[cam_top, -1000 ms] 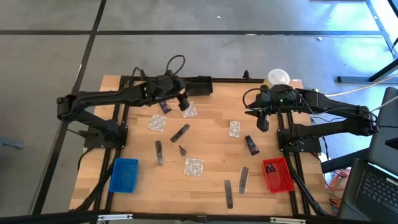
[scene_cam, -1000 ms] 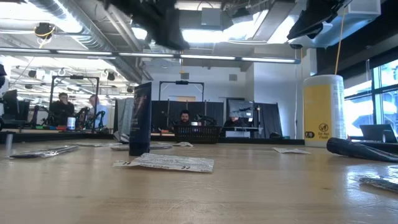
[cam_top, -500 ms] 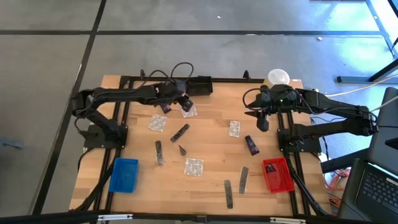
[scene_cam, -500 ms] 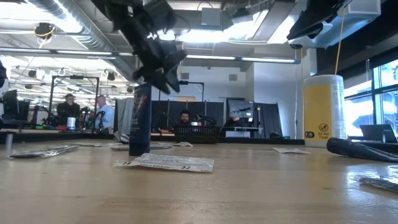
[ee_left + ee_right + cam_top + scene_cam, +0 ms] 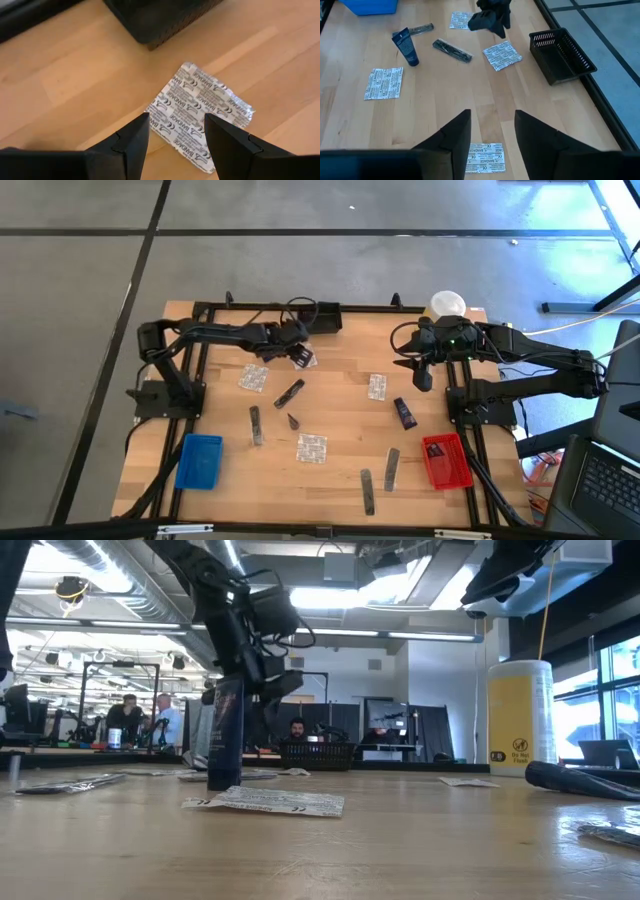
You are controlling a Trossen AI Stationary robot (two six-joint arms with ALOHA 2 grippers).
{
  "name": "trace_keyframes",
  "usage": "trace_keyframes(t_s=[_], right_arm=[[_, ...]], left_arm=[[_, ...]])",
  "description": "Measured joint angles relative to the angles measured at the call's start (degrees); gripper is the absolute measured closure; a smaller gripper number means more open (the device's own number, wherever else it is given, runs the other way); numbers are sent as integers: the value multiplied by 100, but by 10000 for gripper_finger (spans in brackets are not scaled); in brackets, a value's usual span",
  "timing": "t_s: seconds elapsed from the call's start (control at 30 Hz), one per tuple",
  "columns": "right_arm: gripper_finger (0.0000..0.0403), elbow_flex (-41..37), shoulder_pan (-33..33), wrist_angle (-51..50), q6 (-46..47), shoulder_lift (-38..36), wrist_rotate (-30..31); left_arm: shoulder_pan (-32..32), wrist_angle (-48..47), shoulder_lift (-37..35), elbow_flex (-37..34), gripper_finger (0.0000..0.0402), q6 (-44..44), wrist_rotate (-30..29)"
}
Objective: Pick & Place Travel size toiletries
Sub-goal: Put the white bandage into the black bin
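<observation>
The left end effector (image 5: pixel 298 356) hangs low over the far-left part of the light wooden table (image 5: pixel 340 425), its two dark fingers (image 5: pixel 132 142) spread apart and empty. Between and just beyond their tips lies a square silvery foil sachet printed with small dark lettering (image 5: pixel 200 117), flat on the wood; in the overhead view this sachet (image 5: pixel 305 359) sits at about 11 o'clock from the table's middle, just at 6 o'clock of a black mesh basket (image 5: pixel 318 317) on the far edge.

The right end effector (image 5: pixel 423 380) hovers at about 2 o'clock, fingers parted, gripping nothing, with another foil sachet (image 5: pixel 484 164) on the table below it.

The other toiletries lie scattered:
- a foil sachet (image 5: pixel 254 378) at 10 o'clock, one (image 5: pixel 377 387) at 1 o'clock and one (image 5: pixel 311 448) near 6 o'clock
- a short dark purple-black tube (image 5: pixel 404 413) at 3 o'clock, near the right end effector
- slim flat grey sticks at 9 o'clock (image 5: pixel 256 425) and at 5 o'clock (image 5: pixel 392 467), (image 5: pixel 367 490)
- a dark stick (image 5: pixel 290 392) close to the centre

A blue rectangular tray (image 5: pixel 199 461) rests at 8 o'clock, a red rectangular tray (image 5: pixel 446 461) at 4 o'clock. A tall yellow container with a white cap (image 5: pixel 520 718) stands at the far right corner.
</observation>
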Motion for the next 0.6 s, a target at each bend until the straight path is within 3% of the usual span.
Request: trace_keyframes(t_s=[0.6], right_arm=[[233, 0, 0, 2, 0, 0, 1]], left_arm=[[217, 222, 816, 0, 217, -336, 10]])
